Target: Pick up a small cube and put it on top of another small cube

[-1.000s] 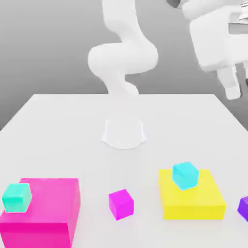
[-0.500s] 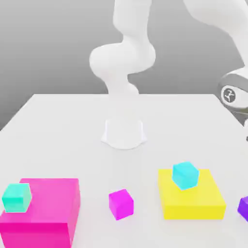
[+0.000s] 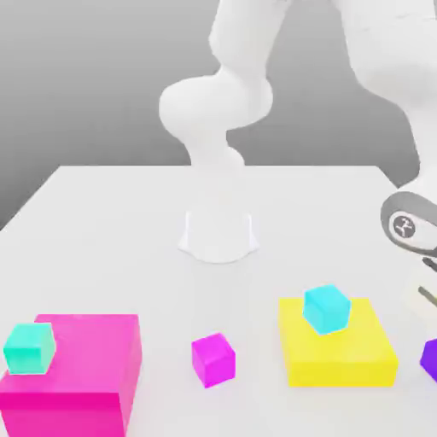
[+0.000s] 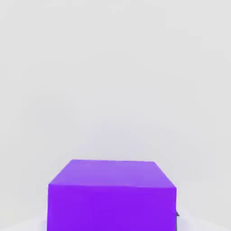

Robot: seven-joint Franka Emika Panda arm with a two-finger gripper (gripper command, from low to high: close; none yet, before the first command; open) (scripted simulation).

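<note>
A small purple cube point(image 3: 429, 358) sits on the white table point(image 3: 111, 222) at the exterior view's right edge, partly cut off by the frame. My gripper point(image 3: 423, 300) has come down right over it. In the hand view the purple cube point(image 4: 112, 194) looms very close, right where the jaws meet, and they are shut on its sides. A small magenta cube point(image 3: 212, 359) lies in the front middle. One cyan cube point(image 3: 327, 308) rests on a yellow block point(image 3: 341, 354). Another cyan cube point(image 3: 30, 347) rests on a large pink block point(image 3: 85, 367).
The arm's white base point(image 3: 218, 232) stands at the table's middle back. Its wrist joint point(image 3: 403, 224) hangs over the right side. Bare table lies between the base and the front row of blocks.
The hand dropped from high at the exterior view's right down onto the purple cube, and its jaws went from open to shut. None of the other cubes or blocks moved.
</note>
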